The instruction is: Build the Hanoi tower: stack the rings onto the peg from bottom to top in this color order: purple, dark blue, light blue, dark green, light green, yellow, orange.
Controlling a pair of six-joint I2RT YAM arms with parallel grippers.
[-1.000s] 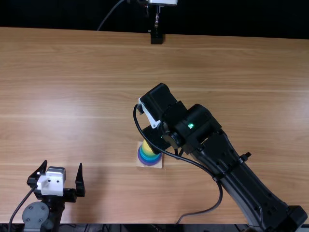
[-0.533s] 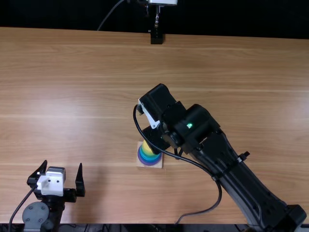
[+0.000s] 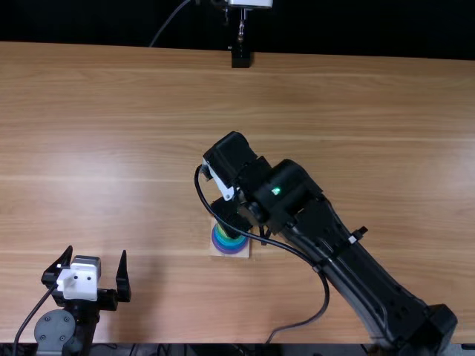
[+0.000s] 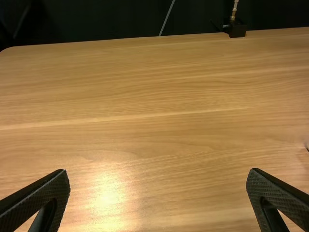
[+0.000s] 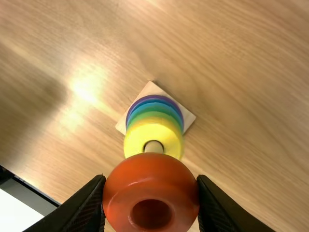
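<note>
Right gripper [image 3: 231,213] is clamped on the orange ring [image 5: 150,171], near the wooden peg [image 5: 153,147] and the yellow ring [image 5: 154,128] topping the stack; left gripper [image 3: 97,254], fingers apart, is at the table's near-left side.

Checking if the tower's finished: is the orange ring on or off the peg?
Off: the right gripper holds the orange ring; the peg shows beyond it, inside the yellow ring.

rings [image 5: 153,126] around peg [image 5: 154,147], on base [image 5: 189,118]

Brown wooden table [image 3: 356,111], dark background [image 3: 89,22], glare [image 4: 106,195]
</note>
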